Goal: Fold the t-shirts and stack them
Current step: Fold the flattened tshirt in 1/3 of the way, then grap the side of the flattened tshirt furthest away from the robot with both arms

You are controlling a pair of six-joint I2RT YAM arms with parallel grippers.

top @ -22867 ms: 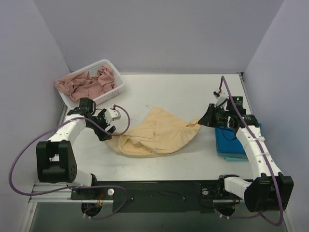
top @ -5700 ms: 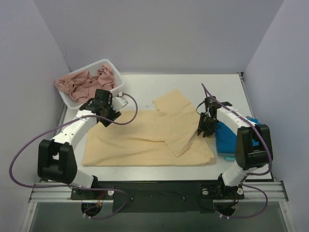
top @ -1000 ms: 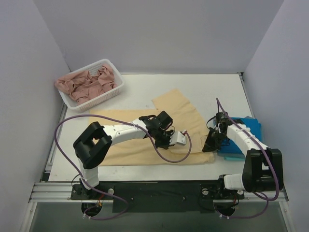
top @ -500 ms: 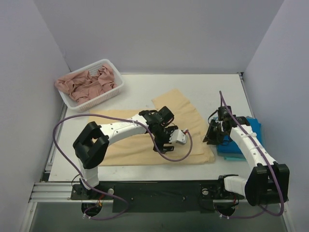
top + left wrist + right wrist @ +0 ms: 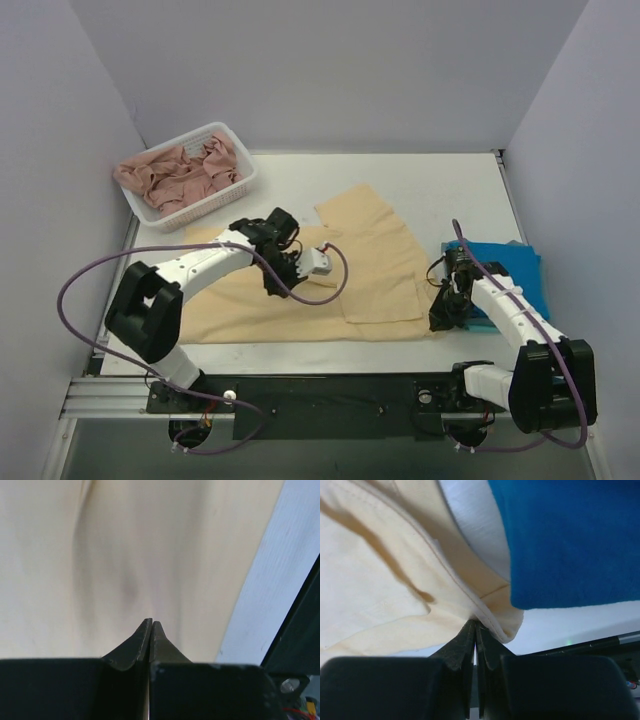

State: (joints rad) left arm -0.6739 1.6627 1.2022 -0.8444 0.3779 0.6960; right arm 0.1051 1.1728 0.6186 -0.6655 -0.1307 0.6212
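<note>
The left gripper (image 5: 151, 624) has its fingers pressed together with no gap. The tips sit low over the pale yellow t-shirt (image 5: 370, 270), where a soft crease runs up to them. Whether any cloth is caught between them cannot be told. The right gripper (image 5: 475, 624) is nearly closed, with its tips at the shirt's near right hem corner. The stitched edge curls there, and a pinch is again unclear.

There are two grippers, two t-shirts and one white basket (image 5: 222, 199). The pinkish cloth (image 5: 175, 175) heaped in the basket is too crumpled to count.

From above, the left arm covers part of the yellow shirt's far left area, and the right wrist hides the corner it works at. The left wrist view shows only blurred cloth and a strip of table (image 5: 440, 190).

The yellow shirt lies spread flat across the middle of the table, wide from left to right. One panel is folded over its right half, and a piece sticks out toward the far side. The blue t-shirt (image 5: 505, 275) lies folded in a neat rectangle at the right edge, just beside the yellow hem corner.
</note>
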